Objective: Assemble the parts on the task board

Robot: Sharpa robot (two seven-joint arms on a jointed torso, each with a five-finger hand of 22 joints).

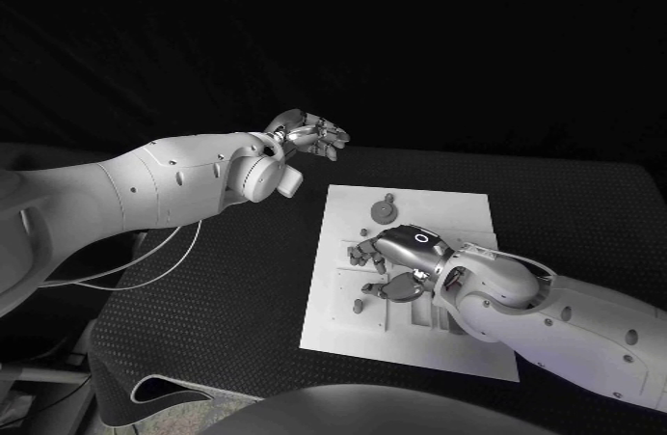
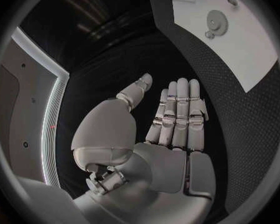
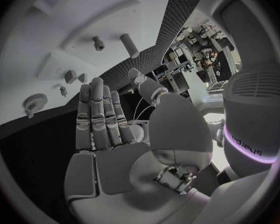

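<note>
**Hand over the board, nothing picked yet**

Parts sit directly beneath and just ahead of the right hand [image 1: 399, 254], which hovers low over the middle of the task board [image 1: 466, 208] with its fingers partly curled, side by side and holding nothing. In my judgement the step is a reach for one small piece. To do it well, the hand should settle on a single target and lower squarely, because the pieces under it lie close together and a sweeping finger could knock a neighbour.

Counted from near to far of that hand: a cluster of small grey parts [image 3: 70, 76] just past the fingertips, of which I make out about three, though more may be hidden. Beyond them are one peg [image 3: 99, 44] and one short cylinder [image 3: 129, 45]. Off to the side lies one gear [image 1: 383, 208].

Farthest away, off the board above the counter [image 1: 195, 329], the left hand [image 1: 308, 133] hangs spread and empty.
</note>
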